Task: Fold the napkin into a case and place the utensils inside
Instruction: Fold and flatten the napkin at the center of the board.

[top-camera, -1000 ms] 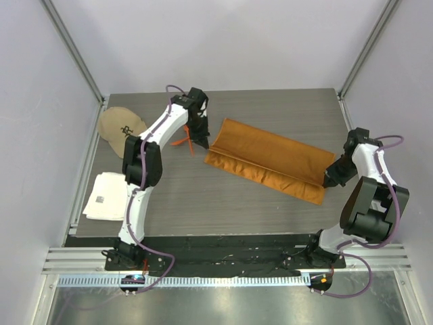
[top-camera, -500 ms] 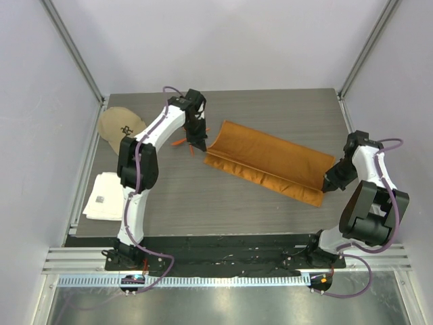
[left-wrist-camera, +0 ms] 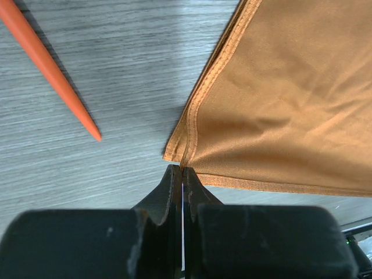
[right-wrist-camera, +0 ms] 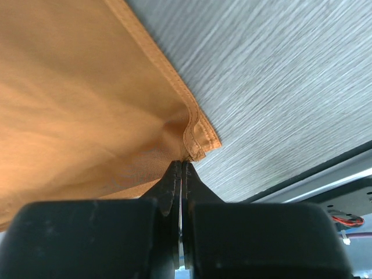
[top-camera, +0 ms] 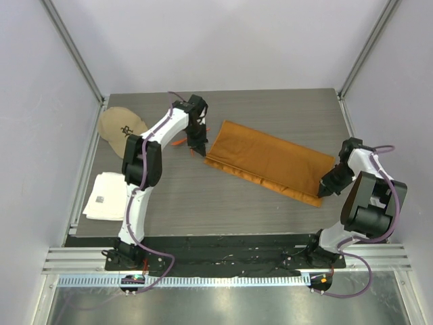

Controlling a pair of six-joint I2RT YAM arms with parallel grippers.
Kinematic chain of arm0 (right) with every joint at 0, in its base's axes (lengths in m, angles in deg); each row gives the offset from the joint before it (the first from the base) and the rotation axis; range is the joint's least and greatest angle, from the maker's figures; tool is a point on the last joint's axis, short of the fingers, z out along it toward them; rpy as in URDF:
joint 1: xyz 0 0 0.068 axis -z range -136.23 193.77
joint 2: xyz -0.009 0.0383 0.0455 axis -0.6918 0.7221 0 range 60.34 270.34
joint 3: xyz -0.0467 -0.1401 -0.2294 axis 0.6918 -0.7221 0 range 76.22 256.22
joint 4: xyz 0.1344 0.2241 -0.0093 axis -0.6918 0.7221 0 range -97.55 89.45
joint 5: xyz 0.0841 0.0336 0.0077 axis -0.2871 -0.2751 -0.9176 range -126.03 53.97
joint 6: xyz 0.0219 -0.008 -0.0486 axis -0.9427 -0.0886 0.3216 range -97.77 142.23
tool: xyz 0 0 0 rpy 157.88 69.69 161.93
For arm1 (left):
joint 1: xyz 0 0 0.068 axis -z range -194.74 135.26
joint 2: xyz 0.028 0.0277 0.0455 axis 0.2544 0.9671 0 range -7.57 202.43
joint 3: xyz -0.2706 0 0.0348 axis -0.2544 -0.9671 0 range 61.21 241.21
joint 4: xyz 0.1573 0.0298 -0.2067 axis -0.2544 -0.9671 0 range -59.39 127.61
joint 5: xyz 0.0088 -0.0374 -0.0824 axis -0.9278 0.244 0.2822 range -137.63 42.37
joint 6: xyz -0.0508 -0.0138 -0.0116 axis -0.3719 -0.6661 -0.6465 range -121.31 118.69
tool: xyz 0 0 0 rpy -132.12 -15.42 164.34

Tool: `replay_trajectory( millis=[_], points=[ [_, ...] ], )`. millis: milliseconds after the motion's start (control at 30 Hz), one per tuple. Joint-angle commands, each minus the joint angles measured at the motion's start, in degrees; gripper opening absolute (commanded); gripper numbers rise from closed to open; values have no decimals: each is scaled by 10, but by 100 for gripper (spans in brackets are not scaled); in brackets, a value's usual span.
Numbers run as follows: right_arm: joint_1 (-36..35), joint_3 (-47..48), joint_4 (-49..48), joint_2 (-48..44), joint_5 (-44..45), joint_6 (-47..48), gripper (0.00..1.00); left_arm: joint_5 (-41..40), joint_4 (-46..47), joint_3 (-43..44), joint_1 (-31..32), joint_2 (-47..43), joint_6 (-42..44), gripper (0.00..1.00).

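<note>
The rust-orange napkin (top-camera: 270, 161) lies folded into a long band on the grey wood-grain tabletop (top-camera: 203, 203). It runs at a slant from the middle of the surface toward the right edge, and its near long edge shows stacked layers.

The left gripper (top-camera: 198, 150) sits at the band's left near corner. In the left wrist view this gripper (left-wrist-camera: 182, 170) is clenched, its two dark fingertips pressed together with the hemmed corner of the napkin (left-wrist-camera: 279, 99) pinched between them. The cloth rises slightly from the tabletop (left-wrist-camera: 128, 52) at that point.

The right gripper (top-camera: 323, 192) is at the opposite end, at the right near corner. In the right wrist view it (right-wrist-camera: 181, 164) is likewise clenched on the napkin (right-wrist-camera: 75, 99), and the stitched hem curls over just above the tips. Bare tabletop (right-wrist-camera: 279, 81) lies beyond the corner.

One bright-orange utensil (left-wrist-camera: 51, 70) lies flat on the tabletop to the left of the pinched corner, apart from the cloth, with its tapered end pointing toward the gripper. From above, a small part of this orange plastic (top-camera: 178, 143) shows beside the left arm; the arm hides the rest.

A tan cap (top-camera: 122, 128) rests near the far left corner of the tabletop. A folded white towel (top-camera: 105, 196) lies nearer along the left edge. Both are well apart from the napkin.
</note>
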Motion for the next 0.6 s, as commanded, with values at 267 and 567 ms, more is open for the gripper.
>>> replay_trajectory(
  millis=[267,567],
  points=[
    [3,-42,-43,16,33,11,1,-21,21,-17,-7,0,12,0],
    [3,-49,-51,24,35,14,1,-20,21,-22,-6,3,13,0]
  ],
)
